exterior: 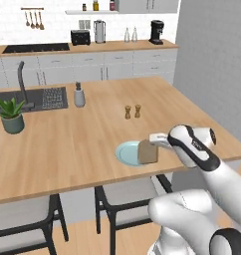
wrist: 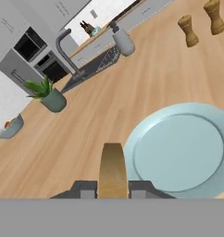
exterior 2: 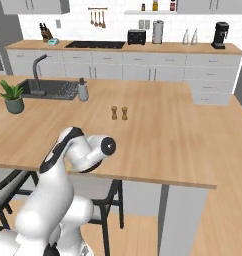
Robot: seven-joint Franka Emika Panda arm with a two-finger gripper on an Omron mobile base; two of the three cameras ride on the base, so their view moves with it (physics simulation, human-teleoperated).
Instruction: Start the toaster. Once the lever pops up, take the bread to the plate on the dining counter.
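Note:
My gripper (exterior: 151, 145) is shut on the bread (exterior: 147, 154), a brown slice held upright on its edge. The slice hangs at the near right rim of the pale blue-green plate (exterior: 126, 153), which lies near the front edge of the dining counter (exterior: 87, 134). Whether bread and plate touch I cannot tell. In the hand view the bread (wrist: 112, 169) stands edge-on between the two dark fingertips (wrist: 87, 190), with the plate (wrist: 178, 150) just to its right. The black toaster (exterior: 80, 37) (exterior 2: 136, 36) stands far off on the wall-side worktop. In the right base view my arm hides the plate.
Two small wooden shakers (exterior: 132, 111) (exterior 2: 119, 113) stand mid-counter beyond the plate. A grey soap dispenser (exterior: 79, 94), the sink (exterior: 43, 98) with its tap, and a potted plant (exterior: 12, 116) are at the left. Dark chairs (exterior: 117, 199) sit under the front edge.

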